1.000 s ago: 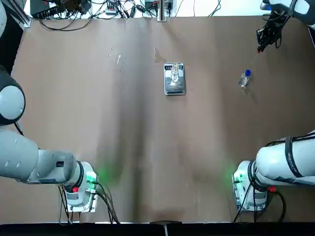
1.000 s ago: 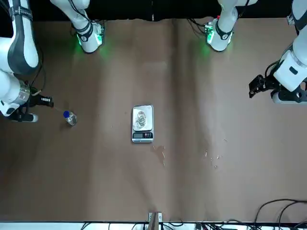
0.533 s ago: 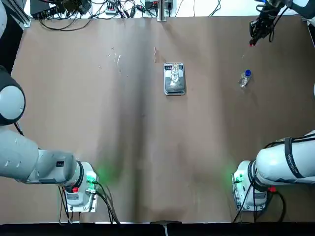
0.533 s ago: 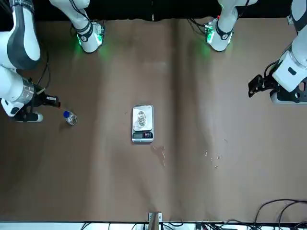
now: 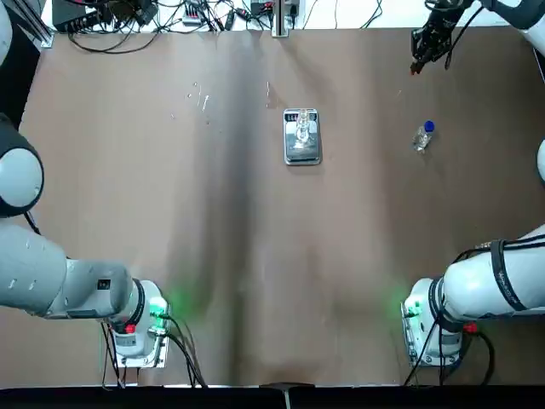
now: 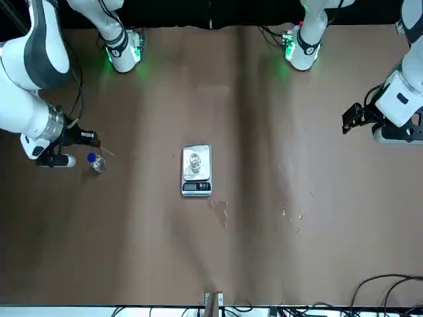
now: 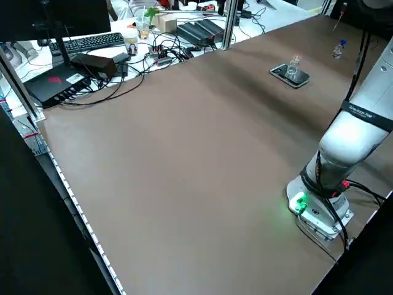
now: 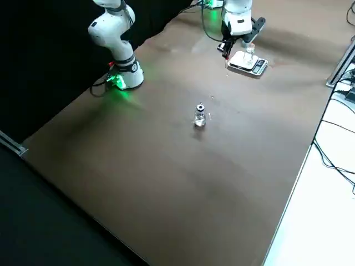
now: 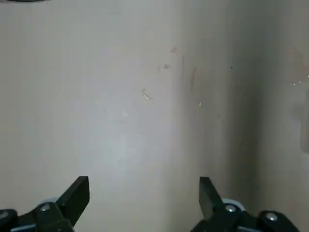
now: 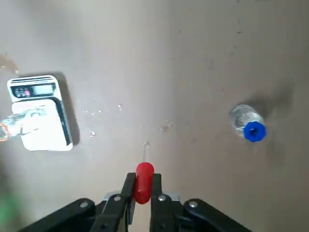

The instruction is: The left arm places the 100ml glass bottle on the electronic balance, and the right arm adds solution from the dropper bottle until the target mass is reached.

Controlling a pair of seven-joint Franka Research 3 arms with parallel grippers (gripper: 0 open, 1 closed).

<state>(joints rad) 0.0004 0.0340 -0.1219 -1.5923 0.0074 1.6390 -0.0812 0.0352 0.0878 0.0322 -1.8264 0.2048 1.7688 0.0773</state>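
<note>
Bottle [image 10: 26, 123] on scale [image 10: 44, 126]; right gripper [image 10: 143, 186], tabletop's far right corner, pinching red dropper bulb [image 10: 144, 182], early squeeze could drip; left gripper [image 9: 145, 205] wide, far left.

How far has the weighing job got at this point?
Done: the 100ml glass bottle stands on the electronic balance, and the left gripper is open, away from it. In hand: the right gripper holds the red-tipped dropper, out of the dropper bottle. Apparently left: dosing to target; the display is unreadable.
</note>
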